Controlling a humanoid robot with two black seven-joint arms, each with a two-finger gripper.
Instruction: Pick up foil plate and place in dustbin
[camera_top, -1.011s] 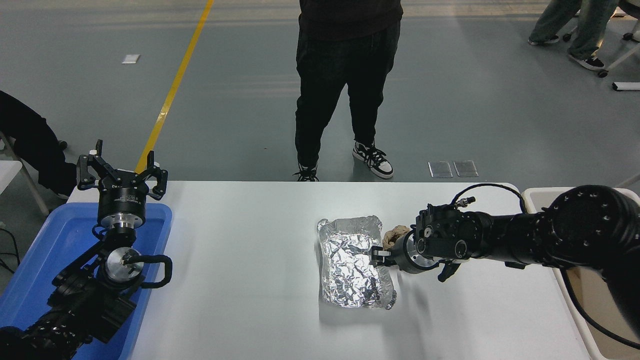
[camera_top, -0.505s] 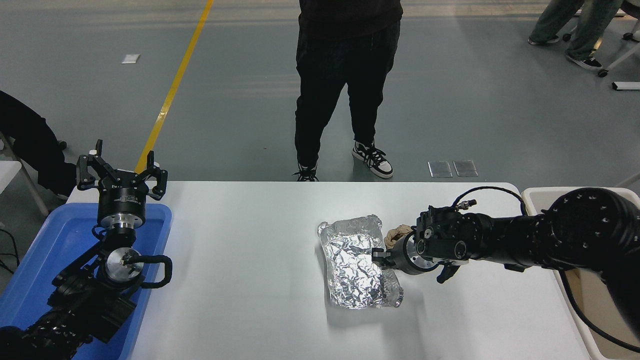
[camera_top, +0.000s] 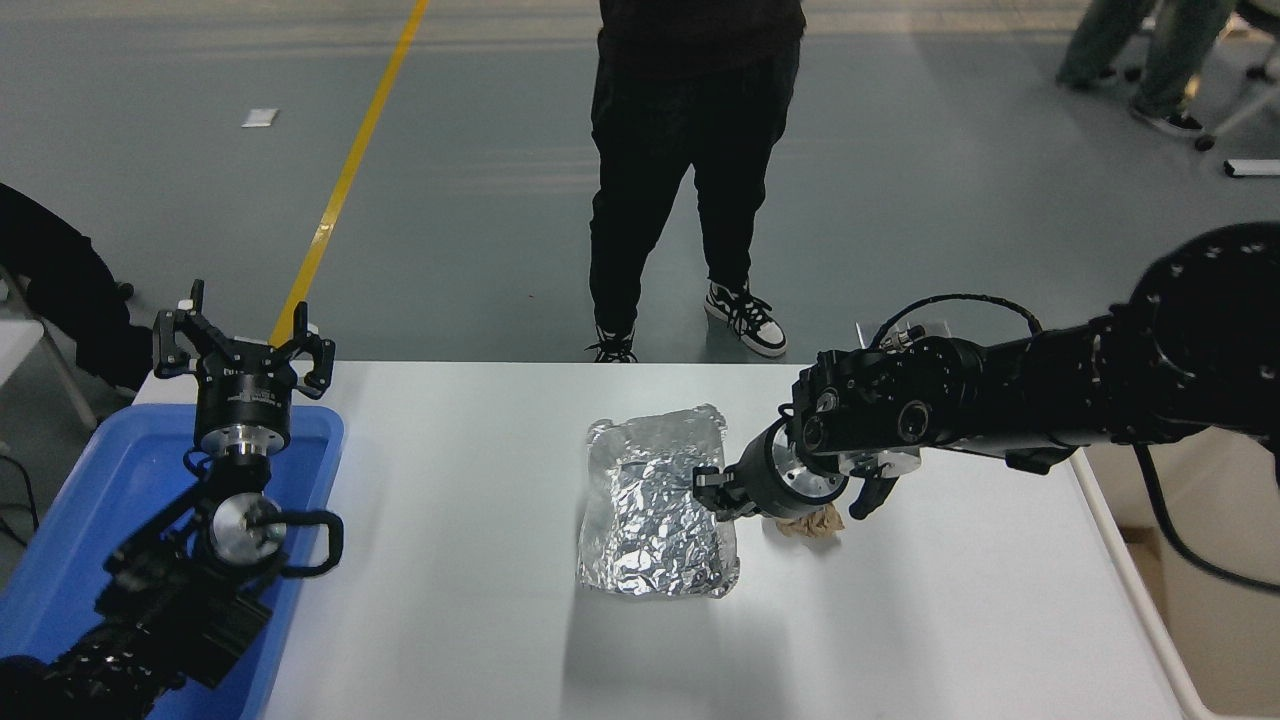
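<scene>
At the table's (camera_top: 480, 620) left edge, the left gripper (camera_top: 243, 345) is parked above a blue tray (camera_top: 90, 500), its fingers spread wide. Near the table's middle, the foil plate (camera_top: 655, 505) is held lifted, its shadow cast below. Its right rim is clamped by the right gripper (camera_top: 712, 490). A crumpled paper ball (camera_top: 812, 523) lies beneath the wrist.

The foil plate (camera_top: 655, 500) is a shiny, crinkled silver tray, rectangular with rounded corners and a raised rim. It hangs above the worktop (camera_top: 450, 560), tilted, long axis from 12 to 6 o'clock, shadow beneath it.
</scene>
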